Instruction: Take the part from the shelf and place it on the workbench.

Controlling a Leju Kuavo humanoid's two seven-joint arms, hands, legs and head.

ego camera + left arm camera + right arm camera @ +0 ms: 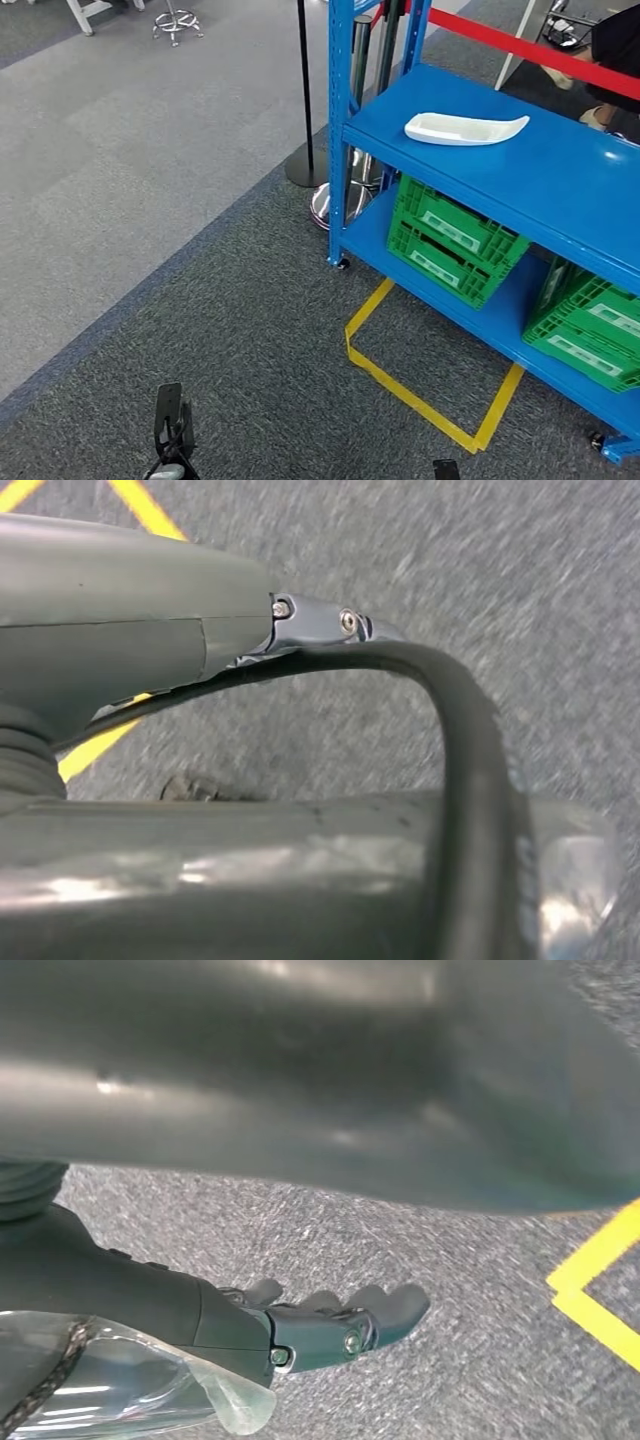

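The part (464, 128) lies on the shelf (528, 170) at one o'clock, unreached; the right hand (332, 1325) hangs empty with fingers straight, the left hand's (317, 620) state unclear.

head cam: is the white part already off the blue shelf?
No. The white part lies on the top level of the blue shelf, with no hand touching it.

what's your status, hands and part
Right hand open, hanging over carpet; left hand state unclear. White part on blue shelf, untouched. Only yellow tape on the carpet between robot and shelf.
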